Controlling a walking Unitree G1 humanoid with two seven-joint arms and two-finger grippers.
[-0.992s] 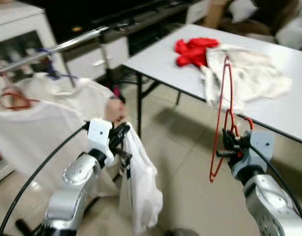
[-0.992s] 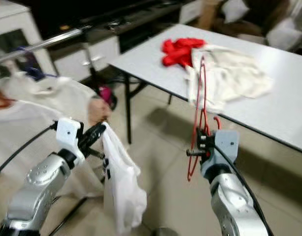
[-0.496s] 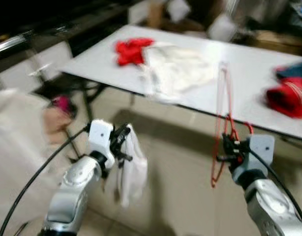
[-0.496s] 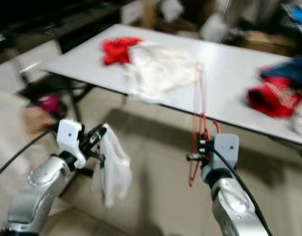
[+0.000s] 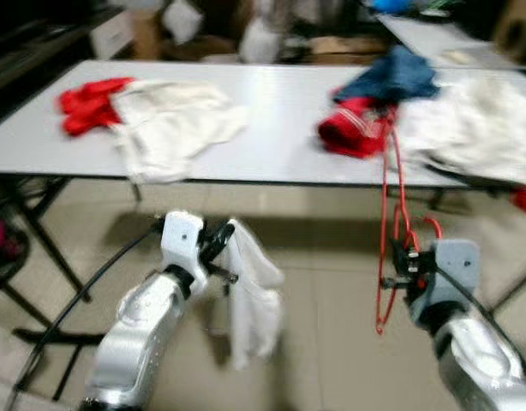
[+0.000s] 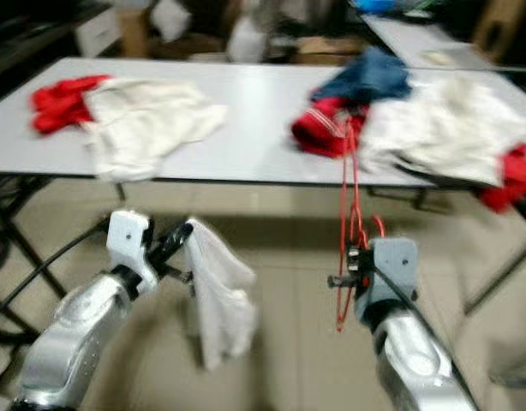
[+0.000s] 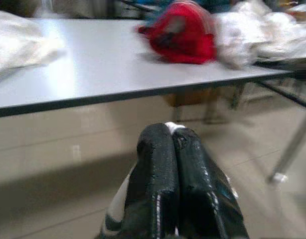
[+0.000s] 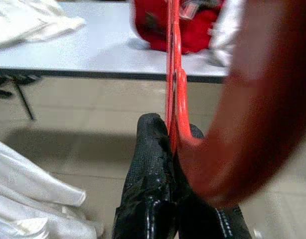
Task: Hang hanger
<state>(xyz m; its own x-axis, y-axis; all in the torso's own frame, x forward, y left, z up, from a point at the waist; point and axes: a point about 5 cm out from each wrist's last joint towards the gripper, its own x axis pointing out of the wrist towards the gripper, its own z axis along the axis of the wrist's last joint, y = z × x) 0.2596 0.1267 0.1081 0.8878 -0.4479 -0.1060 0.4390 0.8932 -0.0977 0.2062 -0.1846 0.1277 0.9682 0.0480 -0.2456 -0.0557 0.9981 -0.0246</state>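
Red hanger (image 8: 252, 99) blurred up close; clothes on table (image 5: 271, 94) smeared; arms cut off.

Red hanger (image 5: 388, 224), white garment (image 5: 250, 295), grey table (image 5: 271, 128) with red, white, blue clothes

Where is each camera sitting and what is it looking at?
Left eye view: on the head, looking down at the table; left gripper holds a white cloth, right gripper holds a red hanger.
Right eye view: beside it, same scene.
Left wrist view: along the shut fingers, toward the table.
Right wrist view: along fingers pinching the hanger.
Both wrist views share the table and a red garment.
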